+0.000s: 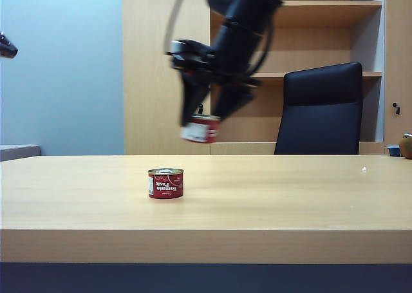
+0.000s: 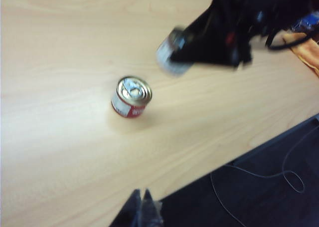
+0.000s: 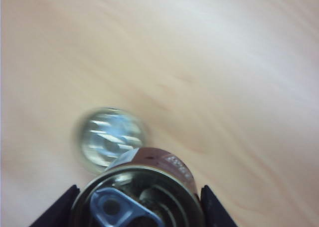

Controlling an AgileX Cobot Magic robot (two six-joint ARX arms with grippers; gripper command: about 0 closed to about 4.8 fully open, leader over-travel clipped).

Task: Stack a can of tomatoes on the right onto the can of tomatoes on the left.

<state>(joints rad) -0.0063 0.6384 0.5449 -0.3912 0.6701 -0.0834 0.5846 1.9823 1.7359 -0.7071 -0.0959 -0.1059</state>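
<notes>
Tomato can (image 1: pixel 201 129) in right gripper (image 1: pixel 212 116) hangs clear above table can (image 1: pixel 165 183).

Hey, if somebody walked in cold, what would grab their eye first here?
The right end effector holding a tomato can in mid-air, above and slightly right of the second can standing mid-table. Behind it stands a black chair against wooden shelves.

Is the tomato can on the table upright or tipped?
Upright: the can on the table sits flat with its lid up; the right claw holds the second can above it.
</notes>
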